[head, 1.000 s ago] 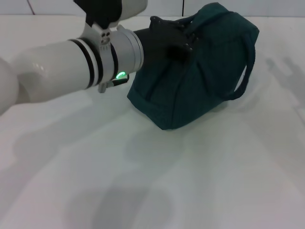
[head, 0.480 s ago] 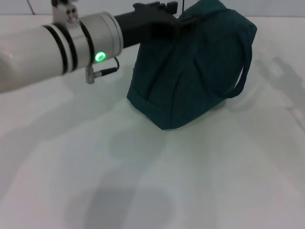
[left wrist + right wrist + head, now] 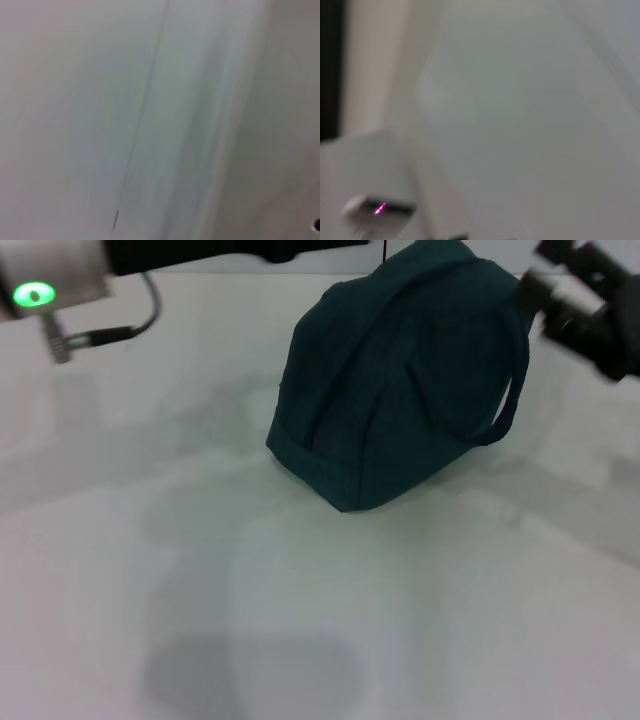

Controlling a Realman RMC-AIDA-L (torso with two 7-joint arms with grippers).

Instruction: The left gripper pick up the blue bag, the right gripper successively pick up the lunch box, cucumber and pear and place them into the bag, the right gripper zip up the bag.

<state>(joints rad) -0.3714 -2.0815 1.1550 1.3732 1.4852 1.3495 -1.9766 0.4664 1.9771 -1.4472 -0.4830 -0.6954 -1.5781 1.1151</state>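
Teal-blue fabric bag [image 3: 400, 380] sits upright on the white surface [image 3: 300, 620], toward the back and a bit right of centre, with one strap looping off its right side. Left arm runs along the top edge of the head view, green light glowing on the wrist [image 3: 32, 292], but its end effector is only partly in sight. Right end effector [image 3: 585, 305] is up at the top right, just beside the bag's upper corner; can't tell how far open it is. Both wrist cams just show pale blur, nothing identifiable.
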